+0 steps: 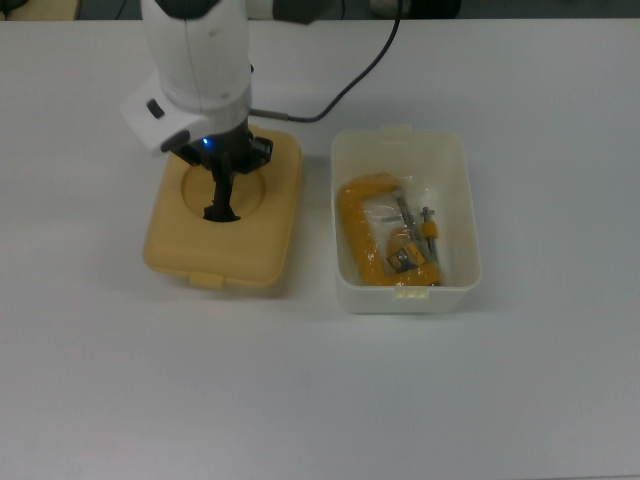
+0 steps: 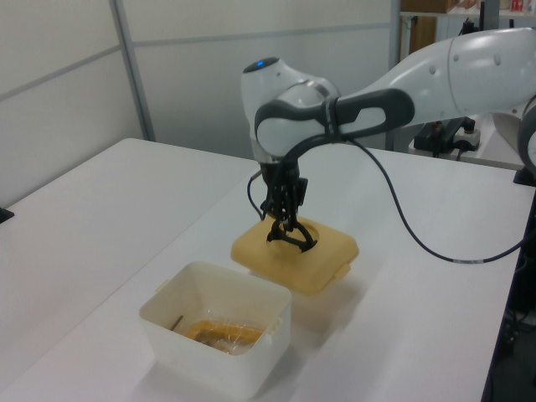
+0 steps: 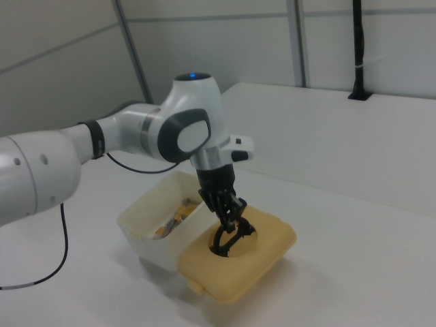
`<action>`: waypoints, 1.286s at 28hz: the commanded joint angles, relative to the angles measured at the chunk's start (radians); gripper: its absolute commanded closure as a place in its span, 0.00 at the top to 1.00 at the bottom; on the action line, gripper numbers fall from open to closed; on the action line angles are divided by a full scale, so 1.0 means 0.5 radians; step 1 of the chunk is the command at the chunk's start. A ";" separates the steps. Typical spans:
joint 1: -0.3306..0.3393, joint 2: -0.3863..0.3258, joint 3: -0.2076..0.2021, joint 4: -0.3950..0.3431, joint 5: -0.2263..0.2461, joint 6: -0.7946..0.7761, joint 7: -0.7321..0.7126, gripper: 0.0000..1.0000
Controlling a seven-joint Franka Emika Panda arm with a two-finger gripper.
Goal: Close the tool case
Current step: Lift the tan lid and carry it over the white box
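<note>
Top view layout: the tan lid (image 1: 222, 223) lies at the top view's left, the open white box (image 1: 405, 222) of the tool case at the top view's right, a bare strip of table (image 1: 320, 400) between them.
Gripper state: the gripper (image 1: 220, 196) reaches down into the lid's round recess (image 1: 222, 190), its fingers clenched on the black handle (image 1: 220, 208) there.
Lid height: in the left view the lid (image 2: 295, 255) hangs clear of the table with a shadow under it, roughly level, just beyond the far side of the box (image 2: 218, 336).
Right view: lid (image 3: 238, 257) and box (image 3: 160, 225) look close together, the lid's small latch tab (image 3: 195, 286) pointing to the near edge.
Box contents: a yellow C-clamp (image 1: 385, 232) and some small bagged parts lie inside, below the rim.
Step in hand: judged as carrying the lifted lid across to the box.
Next move: shift the lid to the top view's right until it sits squarely over the opening, keep it level, match its tab to the box's near latch tab (image 1: 412, 293), then lower and press it down.
Risk: a tilted or offset lid would likely catch on the rim.
</note>
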 commanded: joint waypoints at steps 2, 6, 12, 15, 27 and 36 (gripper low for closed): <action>-0.011 -0.104 -0.015 0.165 0.102 -0.254 -0.068 0.00; -0.008 -0.111 0.000 0.270 0.108 -0.374 -0.061 0.00; 0.029 -0.135 0.009 0.285 0.135 -0.398 0.003 0.00; 0.084 -0.132 0.009 0.288 0.129 -0.395 0.061 0.00; 0.329 -0.129 0.006 0.288 0.105 -0.368 0.218 0.00; 0.406 -0.126 0.009 0.285 0.080 -0.365 0.270 0.00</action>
